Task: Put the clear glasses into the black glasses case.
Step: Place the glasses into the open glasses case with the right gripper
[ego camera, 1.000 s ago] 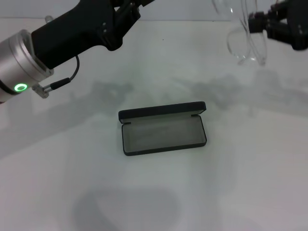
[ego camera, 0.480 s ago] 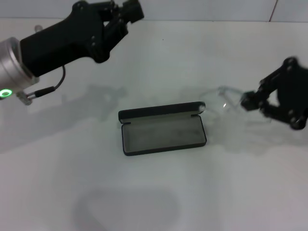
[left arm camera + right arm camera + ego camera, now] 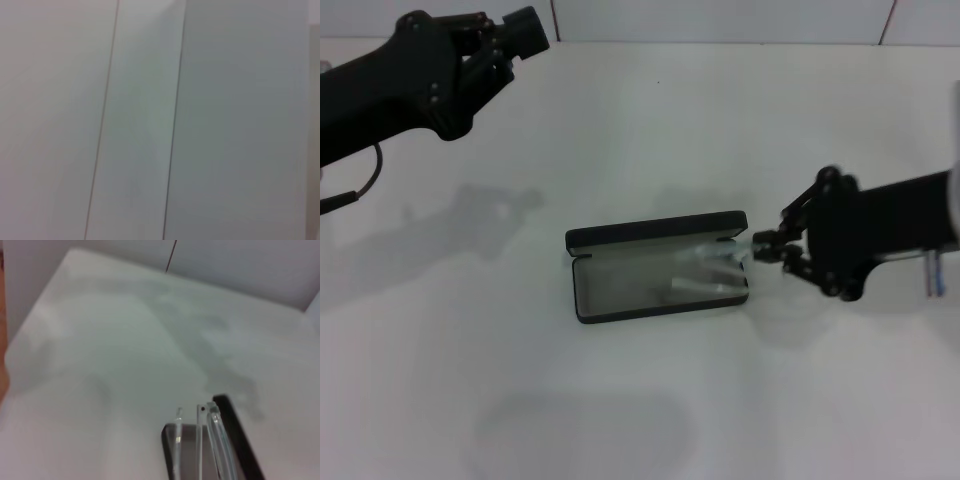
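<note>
Clear glasses lowered toward open case

The clear glasses [image 3: 710,272] are held by the right tool [image 3: 767,248] above the black glasses case [image 3: 658,266] on the counter [image 3: 640,400]; the left tool [image 3: 510,35] is raised, its state undetermined.

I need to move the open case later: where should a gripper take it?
Probably the case tray's bare left end, from above, fingers across its long walls: that end is unoccupied, the glasses are above the right end, where the right gripper works, and the lid stands along the far edge.
</note>
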{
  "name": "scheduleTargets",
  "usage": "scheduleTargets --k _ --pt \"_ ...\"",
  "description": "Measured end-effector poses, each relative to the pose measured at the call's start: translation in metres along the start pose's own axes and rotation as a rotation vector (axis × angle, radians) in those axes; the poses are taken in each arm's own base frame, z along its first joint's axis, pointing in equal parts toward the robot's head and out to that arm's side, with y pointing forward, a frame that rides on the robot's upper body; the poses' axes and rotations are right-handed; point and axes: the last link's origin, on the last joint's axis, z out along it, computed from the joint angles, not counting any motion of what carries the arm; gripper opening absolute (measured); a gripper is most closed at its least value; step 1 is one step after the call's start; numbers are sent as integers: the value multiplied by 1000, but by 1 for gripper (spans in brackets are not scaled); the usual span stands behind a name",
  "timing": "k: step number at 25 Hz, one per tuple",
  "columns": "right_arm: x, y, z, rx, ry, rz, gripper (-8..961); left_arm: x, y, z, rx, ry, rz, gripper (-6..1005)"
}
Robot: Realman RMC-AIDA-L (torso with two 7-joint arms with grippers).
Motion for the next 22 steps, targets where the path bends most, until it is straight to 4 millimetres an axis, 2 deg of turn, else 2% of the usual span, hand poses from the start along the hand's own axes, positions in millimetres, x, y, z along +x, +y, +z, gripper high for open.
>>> scheduleTargets --k 7,22 --pt "-8 12 37 3 82 -127 59 -2 -1 -3 16 6 -9 47" --pt "-9 9 50 51 132 -157 59 -1 -5 -8 68 26 -11 47"
